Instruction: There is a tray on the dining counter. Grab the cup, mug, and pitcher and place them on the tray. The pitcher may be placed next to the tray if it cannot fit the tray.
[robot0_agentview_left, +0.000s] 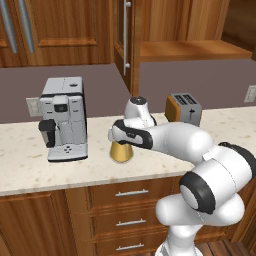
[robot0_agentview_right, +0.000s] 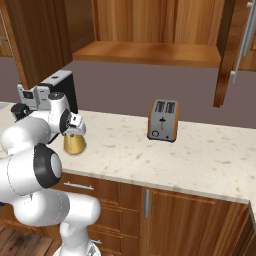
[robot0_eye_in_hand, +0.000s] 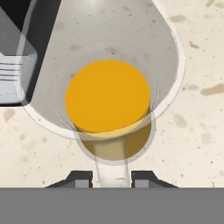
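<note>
My claw is pointing straight down over the pitcher; its two dark fingertips are standing narrow, one on each side of the clear handle or spout strip at the bottom of the hand view. Whether the pads are actually pressing the glass I cannot tell.

The pitcher is clear glass with a wide round base, a narrow neck and a flared rim, and a flat disc of orange liquid is showing through from above. From the left base camera its lower body is reading as an amber cone standing upright on the desk, a beige speckled stone top over brown wooden drawers with metal pulls.

My arm is reaching forward from the base and bending down at the wrist, the hand covering the pitcher's top.

A boxy silver and black coffee machine is standing just left of the pitcher, apart from it. A metal toaster with orange sides is sitting well to the right, near the back wall.
</note>
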